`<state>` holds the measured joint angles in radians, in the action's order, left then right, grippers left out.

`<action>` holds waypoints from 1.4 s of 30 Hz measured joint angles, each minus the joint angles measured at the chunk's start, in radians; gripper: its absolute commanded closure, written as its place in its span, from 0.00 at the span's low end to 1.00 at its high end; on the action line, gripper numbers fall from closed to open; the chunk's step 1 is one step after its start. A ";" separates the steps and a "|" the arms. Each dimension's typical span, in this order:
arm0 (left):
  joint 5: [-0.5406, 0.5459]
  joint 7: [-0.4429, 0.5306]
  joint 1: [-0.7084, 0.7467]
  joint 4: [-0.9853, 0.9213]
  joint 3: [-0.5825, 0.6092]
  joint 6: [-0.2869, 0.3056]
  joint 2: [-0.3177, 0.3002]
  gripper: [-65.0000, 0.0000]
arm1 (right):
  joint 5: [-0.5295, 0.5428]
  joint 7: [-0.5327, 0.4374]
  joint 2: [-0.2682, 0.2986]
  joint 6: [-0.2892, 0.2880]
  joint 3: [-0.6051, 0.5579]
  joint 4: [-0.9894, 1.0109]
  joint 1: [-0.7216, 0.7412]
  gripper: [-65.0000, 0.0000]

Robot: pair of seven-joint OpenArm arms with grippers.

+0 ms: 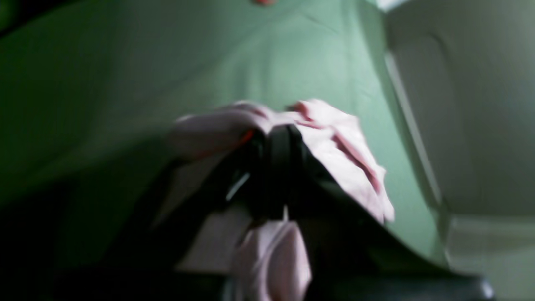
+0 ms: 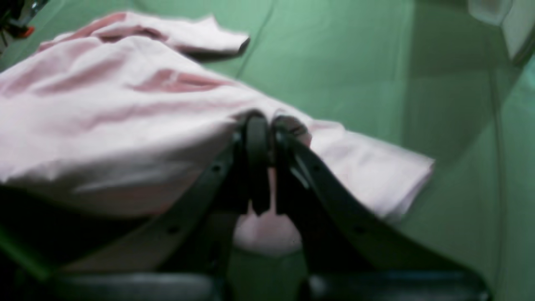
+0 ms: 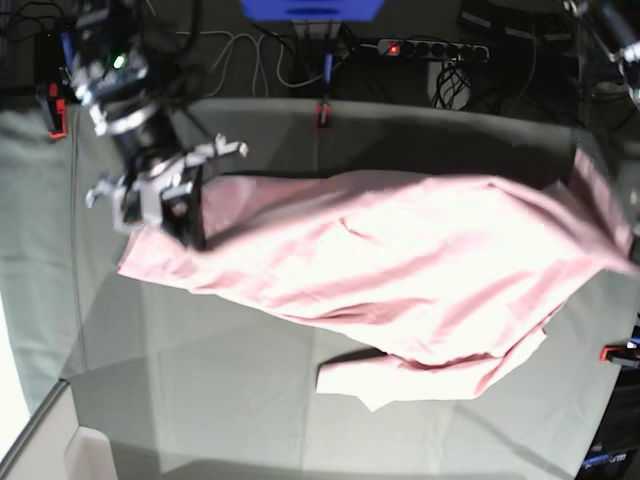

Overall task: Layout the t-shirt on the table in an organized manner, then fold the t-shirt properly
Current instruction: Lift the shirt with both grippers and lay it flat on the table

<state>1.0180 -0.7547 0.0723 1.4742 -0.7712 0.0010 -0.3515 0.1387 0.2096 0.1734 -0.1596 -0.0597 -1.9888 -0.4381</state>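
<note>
Now stretched wide across the table (image 3: 200,400): the t-shirt (image 3: 400,270), plain pink side up, pulled into a long band from the base view's left to its right edge, with no lettering showing. At the left of that view, the right gripper (image 3: 190,225), its jaws pressed together on a pinch of the shirt's edge, with a loose corner of pink cloth spilling past it toward the left. Seen from the right wrist, both dark fingers (image 2: 257,142) closed tight on a ridge of fabric, the t-shirt (image 2: 104,108) rising in soft folds behind them and a flap lying flat on the green cloth of the table (image 2: 355,62) to the right. At the far right of the base view, only blurred: the other end of the shirt lifted clear of the table, tapering up toward the frame edge. Seen from the left wrist, the left gripper (image 1: 278,133) likewise clamped on the t-shirt (image 1: 342,150), pink cloth bunched over the tips and hanging below the fingers (image 1: 288,167), the table (image 1: 271,54) well beneath. Near the front of the base view, a lower flap of the shirt lying flat, folded under itself. Along the table's edges, red clamps (image 3: 323,113), one at the back, one at the right, one at the far left. Behind the table, a power strip (image 3: 430,48) among tangled cables.
</note>
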 measured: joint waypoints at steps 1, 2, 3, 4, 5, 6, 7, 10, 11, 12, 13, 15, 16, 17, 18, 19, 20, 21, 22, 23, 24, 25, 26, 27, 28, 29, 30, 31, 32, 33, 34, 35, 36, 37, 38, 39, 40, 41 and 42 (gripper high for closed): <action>-0.002 0.002 -0.034 -0.001 0.032 -0.002 -0.010 1.00 | 0.000 0.005 0.014 -0.002 0.006 0.000 0.032 1.00; -0.003 -0.002 -0.072 -0.002 0.066 -0.006 -0.019 1.00 | 0.000 0.026 0.021 -0.002 0.016 -0.001 0.067 1.00; -0.003 -0.003 -0.121 -0.004 0.105 -0.007 -0.028 1.00 | 0.000 0.076 0.024 -0.001 0.026 -0.001 0.108 1.00; -0.003 0.001 -0.177 -0.005 0.153 -0.009 -0.036 1.00 | 0.002 0.146 0.026 -0.002 0.039 0.000 0.158 1.00; -0.002 0.002 -0.229 -0.004 0.207 -0.007 -0.043 1.00 | 0.006 0.195 0.029 -0.003 0.053 0.000 0.203 1.00; -0.002 -0.004 -0.284 -0.003 0.266 -0.008 -0.055 1.00 | 0.011 0.230 0.037 -0.010 0.071 0.001 0.253 1.00; -0.010 -0.010 -0.332 -0.002 0.315 0.001 -0.060 1.00 | 0.011 0.251 0.047 -0.026 0.089 0.002 0.294 1.00; -0.108 -0.003 -0.491 -0.016 0.463 0.001 -0.065 1.00 | 0.008 0.282 0.079 -0.110 0.160 0.040 0.431 1.00; -0.124 0.000 -0.542 -0.042 0.509 0.006 -0.064 1.00 | 0.009 0.288 0.081 -0.129 0.181 0.057 0.466 1.00; -0.141 0.008 -0.602 -0.087 0.558 0.003 -0.066 1.00 | 0.010 0.292 0.082 -0.157 0.202 0.079 0.506 1.00; -0.152 -0.005 -0.654 -0.126 0.594 0.003 -0.051 1.00 | 0.010 0.296 0.082 -0.167 0.220 0.095 0.538 1.00; -0.146 -0.006 -0.772 -0.227 0.628 0.002 -0.012 1.00 | 0.002 0.315 0.089 -0.183 0.261 0.127 0.627 1.00; -0.146 -0.005 -0.820 -0.269 0.634 0.006 0.005 1.00 | 0.003 0.312 0.100 -0.198 0.271 0.131 0.668 1.00; -0.150 -0.003 -0.872 -0.315 0.638 0.000 0.018 1.00 | 0.001 0.308 0.117 -0.207 0.277 0.131 0.716 1.00; -0.160 0.001 -0.921 -0.349 0.652 -0.008 0.025 1.00 | 0.002 0.292 0.132 -0.209 0.283 0.127 0.759 1.00; -0.159 -0.001 -0.964 -0.378 0.670 -0.005 0.031 1.00 | 0.005 0.285 0.148 -0.211 0.283 0.125 0.795 1.00; -0.161 -0.001 -1.009 -0.408 0.686 -0.005 0.034 1.00 | 0.006 0.287 0.164 -0.215 0.283 0.126 0.829 1.00; -0.163 -0.003 -1.054 -0.433 0.703 -0.006 0.040 1.00 | 0.007 0.292 0.179 -0.214 0.282 0.125 0.857 1.00; -0.160 -0.003 -1.104 -0.452 0.719 -0.010 0.049 1.00 | 0.006 0.307 0.194 -0.212 0.282 0.124 0.889 1.00; -0.154 0.002 -1.150 -0.462 0.737 -0.007 0.056 1.00 | 0.005 0.343 0.200 -0.212 0.282 0.124 0.922 1.00; -0.153 -0.004 -1.189 -0.467 0.752 -0.002 0.062 1.00 | 0.003 0.377 0.204 -0.213 0.282 0.122 0.950 1.00; -0.150 -0.002 -1.221 -0.467 0.762 0.000 0.066 1.00 | 0.005 0.396 0.211 -0.216 0.282 0.122 0.975 1.00; -0.148 0.002 -1.252 -0.471 0.773 0.002 0.066 1.00 | 0.008 0.400 0.220 -0.213 0.286 0.121 0.995 1.00; -0.149 0.004 -1.273 -0.473 0.784 0.002 0.066 1.00 | 0.009 0.398 0.228 -0.214 0.301 0.117 1.000 1.00; -0.148 0.011 -1.289 -0.473 0.793 0.002 0.064 1.00 | 0.012 0.393 0.231 -0.214 0.328 0.112 0.999 1.00; -0.145 0.016 -1.292 -0.473 0.797 0.003 0.064 1.00 | 0.005 0.397 0.232 -0.214 0.354 0.108 0.990 1.00; -0.147 0.008 -1.285 -0.469 0.799 0.002 0.063 1.00 | 0.005 0.404 0.230 -0.211 0.377 0.098 0.963 1.00; -0.146 0.000 -1.278 -0.468 0.800 0.002 0.061 1.00 | 0.000 0.397 0.233 -0.211 0.391 0.087 0.928 1.00; -0.147 -0.006 -1.262 -0.468 0.799 0.002 0.057 1.00 | 0.006 0.396 0.227 -0.211 0.400 0.071 0.882 1.00; -0.148 -0.006 -1.239 -0.468 0.798 0.000 0.055 1.00 | 0.004 0.401 0.216 -0.212 0.406 0.059 0.838 1.00; -0.145 -0.004 -1.214 -0.465 0.798 0.000 0.054 1.00 | 0.003 0.408 0.197 -0.211 0.415 0.046 0.802 1.00; -0.145 -0.010 -1.181 -0.454 0.798 0.002 0.046 1.00 | 0.008 0.407 0.171 -0.217 0.426 0.026 0.756 1.00; -0.146 -0.012 -1.152 -0.444 0.799 0.001 0.035 1.00 | 0.013 0.406 0.156 -0.229 0.435 0.014 0.719 1.00; -0.146 -0.013 -1.106 -0.421 0.800 0.001 0.023 1.00 | 0.013 0.396 0.131 -0.248 0.447 0.002 0.674 1.00; -0.151 -0.013 -1.066 -0.397 0.799 -0.005 0.010 1.00 | 0.005 0.397 0.111 -0.271 0.455 0.000 0.640 1.00; -0.156 -0.014 -1.020 -0.362 0.797 -0.008 -0.004 1.00 | 0.005 0.395 0.088 -0.289 0.467 -0.005 0.603 1.00; -0.151 -0.010 -0.967 -0.330 0.783 -0.002 -0.017 1.00 | 0.009 0.377 0.056 -0.300 0.486 -0.010 0.557 1.00; -0.142 -0.009 -0.912 -0.303 0.750 0.005 -0.025 1.00 | 0.012 0.346 0.019 -0.303 0.502 -0.013 0.504 1.00; -0.143 -0.008 -0.857 -0.286 0.703 0.005 -0.028 1.00 | 0.005 0.318 -0.015 -0.300 0.512 -0.011 0.451 1.00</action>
<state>0.8745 -0.7631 -0.7849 1.1877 -0.0677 0.0063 -0.3794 0.1440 0.5278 0.1585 -0.4595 0.4519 -1.9999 0.0132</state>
